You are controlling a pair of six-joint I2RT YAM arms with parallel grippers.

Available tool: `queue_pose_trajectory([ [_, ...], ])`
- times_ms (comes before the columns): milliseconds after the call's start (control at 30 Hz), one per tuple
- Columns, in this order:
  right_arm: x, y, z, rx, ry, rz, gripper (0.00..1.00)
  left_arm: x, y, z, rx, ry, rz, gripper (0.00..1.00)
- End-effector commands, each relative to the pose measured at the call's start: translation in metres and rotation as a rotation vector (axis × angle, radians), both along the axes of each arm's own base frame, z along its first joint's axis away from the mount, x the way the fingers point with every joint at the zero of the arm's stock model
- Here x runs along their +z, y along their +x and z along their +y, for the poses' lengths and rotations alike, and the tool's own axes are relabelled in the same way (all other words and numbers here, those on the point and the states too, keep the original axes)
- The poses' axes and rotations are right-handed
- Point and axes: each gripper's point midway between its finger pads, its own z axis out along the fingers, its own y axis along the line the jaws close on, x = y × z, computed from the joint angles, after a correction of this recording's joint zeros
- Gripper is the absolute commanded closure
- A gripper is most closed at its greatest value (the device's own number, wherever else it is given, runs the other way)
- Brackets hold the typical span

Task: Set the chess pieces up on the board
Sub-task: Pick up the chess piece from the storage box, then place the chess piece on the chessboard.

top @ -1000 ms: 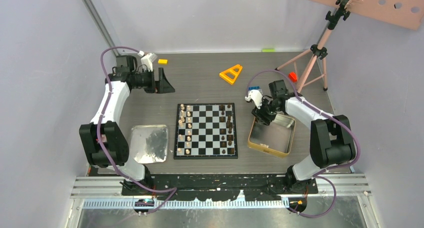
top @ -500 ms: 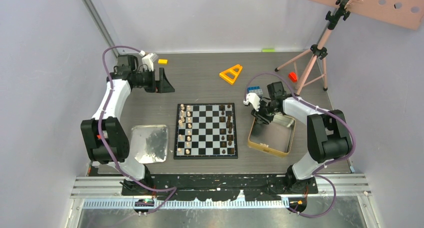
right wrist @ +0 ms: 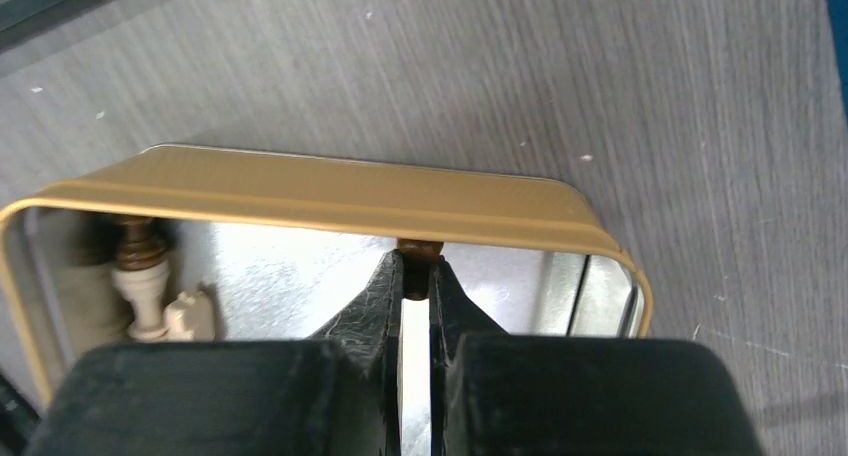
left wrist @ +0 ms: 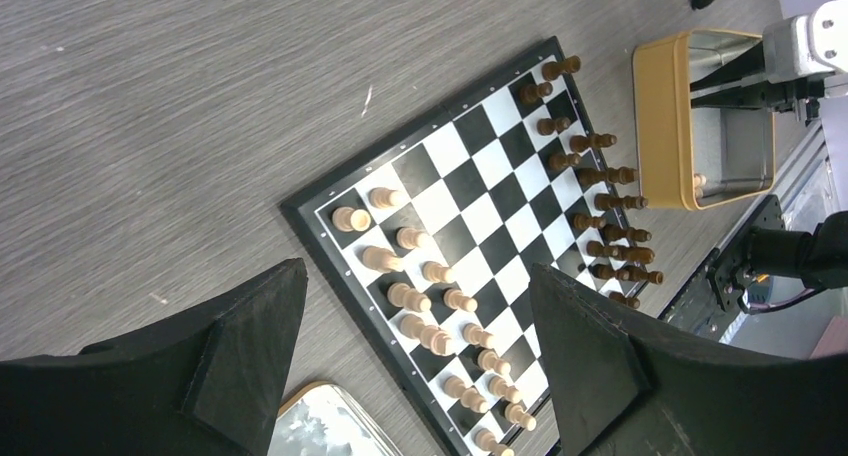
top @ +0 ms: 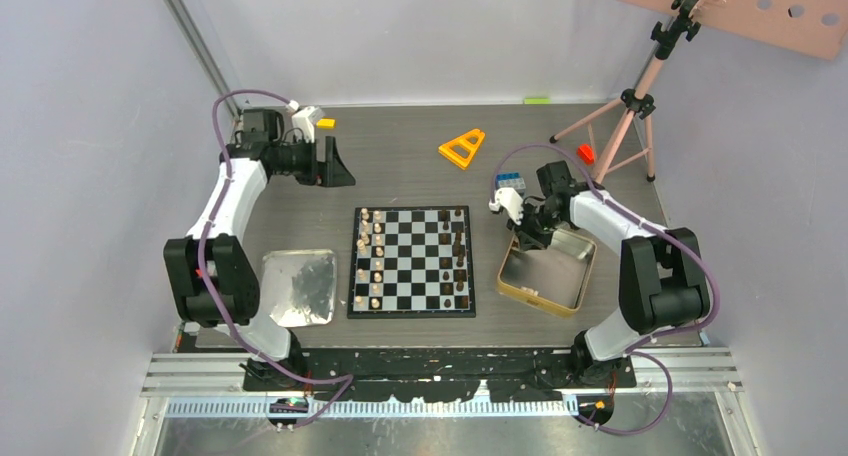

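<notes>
The board [top: 411,288] lies mid-table, with light tan chess pieces [top: 370,258] along its left side and dark brown ones [top: 459,256] along its right. The left wrist view shows the same board [left wrist: 470,126] and both rows. My right gripper [top: 527,238] reaches into the gold-rimmed tin [top: 535,298] and is shut on a dark brown piece [right wrist: 417,261] at the tin's far wall [right wrist: 330,196]. A light piece [right wrist: 150,301] and a dark one [right wrist: 135,248] lie in the tin's left corner. My left gripper [top: 335,166] hangs open, back left, holding nothing.
A silver tray [top: 270,261] sits left of the board. An orange triangle [top: 462,148], a yellow brick [top: 325,123] and a blue brick [top: 510,181] lie behind it. A pink tripod [top: 625,116] and a small red object [top: 585,153] stand at the back right.
My right gripper's jaws have shut on the dark piece inside the tin. My left arm has drifted slightly to the right, still open.
</notes>
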Motion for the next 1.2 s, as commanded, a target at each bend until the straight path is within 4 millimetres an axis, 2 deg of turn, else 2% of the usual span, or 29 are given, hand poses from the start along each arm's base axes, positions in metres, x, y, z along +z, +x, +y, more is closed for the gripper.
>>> queue_pose_trajectory([
  [0, 0.033, -0.023, -0.003, 0.017, -0.010, 0.079, 0.99, 0.026, 0.003, -0.016, -0.068, 0.012, -0.127, 0.16],
  [200, 0.063, -0.041, -0.006, 0.008, -0.022, 0.132, 0.99, 0.042, -0.016, -0.068, -0.193, -0.032, -0.178, 0.17],
  [300, 0.087, -0.039, 0.001, 0.005, 0.017, 0.138, 0.99, 0.048, -0.027, -0.098, -0.268, -0.053, -0.205, 0.18],
  [333, 0.092, -0.045, 0.005, 0.006, 0.037, 0.168, 0.99, 0.051, -0.030, -0.108, -0.293, -0.062, -0.212, 0.18],
  [367, 0.102, -0.041, 0.009, 0.009, 0.055, 0.155, 0.99, 0.053, -0.034, -0.117, -0.319, -0.075, -0.218, 0.18],
  [467, 0.122, -0.042, 0.031, 0.018, 0.151, 0.175, 0.99, 0.065, -0.040, -0.147, -0.380, -0.147, -0.245, 0.19],
  [533, 0.142, -0.037, 0.053, 0.033, 0.229, 0.165, 0.99, 0.071, -0.048, -0.169, -0.423, -0.214, -0.220, 0.22],
  [700, 0.172, -0.023, 0.100, 0.027, 0.411, 0.154, 0.99, 0.087, -0.061, -0.211, -0.493, -0.365, -0.113, 0.27],
  [933, 0.192, 0.000, 0.135, 0.006, 0.521, 0.065, 0.99, 0.091, -0.063, -0.239, -0.480, -0.461, 0.075, 0.29],
  [1033, 0.198, 0.006, 0.140, -0.015, 0.545, 0.055, 0.99, 0.086, -0.062, -0.244, -0.464, -0.492, 0.154, 0.31],
  [1167, 0.197, 0.013, 0.144, -0.032, 0.546, 0.049, 0.99, 0.081, -0.063, -0.249, -0.461, -0.525, 0.237, 0.37],
])
